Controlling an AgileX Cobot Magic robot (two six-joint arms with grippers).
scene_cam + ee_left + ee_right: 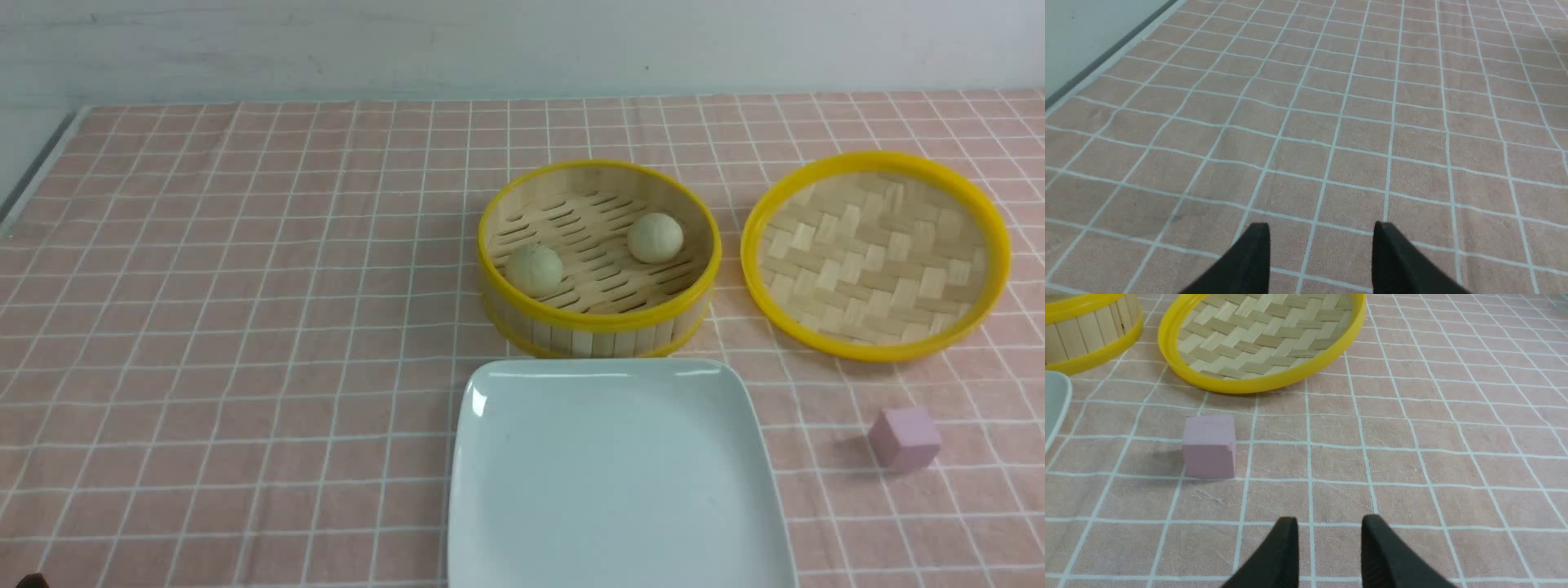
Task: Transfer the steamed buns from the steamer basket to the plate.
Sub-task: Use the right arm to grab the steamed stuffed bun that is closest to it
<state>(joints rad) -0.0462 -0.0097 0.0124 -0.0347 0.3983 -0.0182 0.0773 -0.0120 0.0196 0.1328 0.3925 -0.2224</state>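
Nearest the robot, neither hand shows in the front view; each appears only in its own wrist camera. The left hand (1321,228) hangs over a bare stretch of the checked worktop (1331,122), fingers well apart with nothing between them. The right hand (1329,520) is likewise parted and empty, though its gap is a little narrower.

Next out lies the plate (612,490), with nothing on it, and the pink cube (904,438) sits at its 3 o'clock. At the plate's 12 o'clock, just beyond its far edge, stands the uncovered steamer basket (600,322). Inside it the nearer bun (535,269) rests at about 8 o'clock and the farther bun (655,238) at about 2 o'clock, apart from each other. The woven lid (875,255) lies face up at the basket's 3 o'clock.

By my reading nothing of the transfer is done. Both buns are yet to be gripped, lifted over the rim and set on the plate.
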